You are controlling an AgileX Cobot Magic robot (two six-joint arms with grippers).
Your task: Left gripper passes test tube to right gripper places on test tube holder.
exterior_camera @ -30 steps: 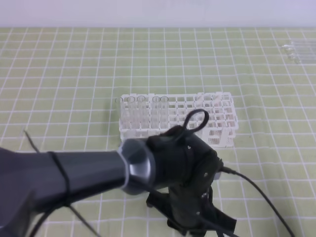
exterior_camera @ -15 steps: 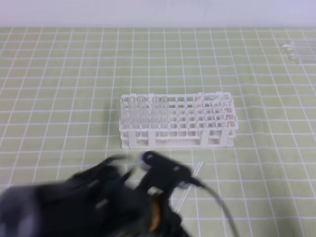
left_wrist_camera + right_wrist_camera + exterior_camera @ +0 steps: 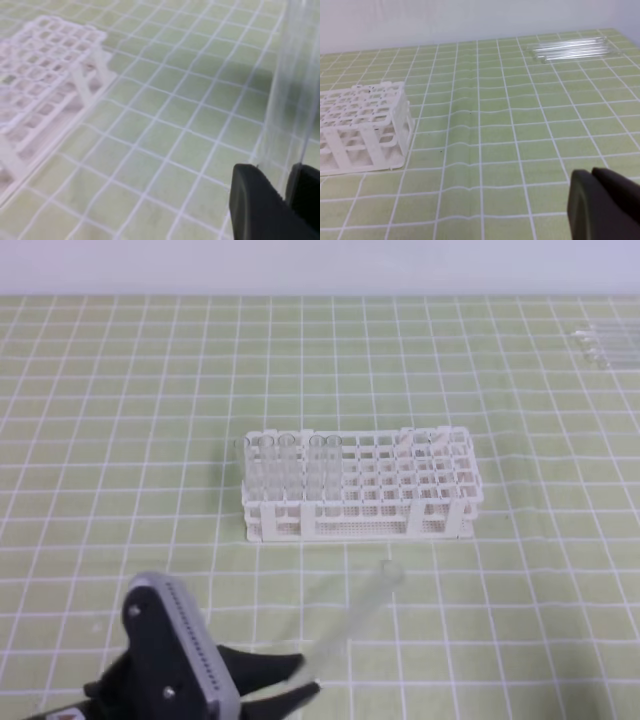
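While clamping test tube (image 3: 350, 625) | left pincer (image 3: 298, 683) | right pincer (image 3: 592, 192) clenched empty

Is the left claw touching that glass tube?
Touching: the left wrist view shows the test tube pinched between the left claw's black fingers.

I work at what looks like a laboratory bench. Under me lies a pale green mat ruled with a white grid (image 3: 120, 390), backed by a plain white wall (image 3: 320, 265). On it stands a white plastic lattice rack with rows of small square holes (image 3: 400, 475), some at its left end holding clear glass tubes (image 3: 285, 465). More clear tubes lie in a bundle at the far right edge (image 3: 570, 48). Nothing homely shows anywhere here.
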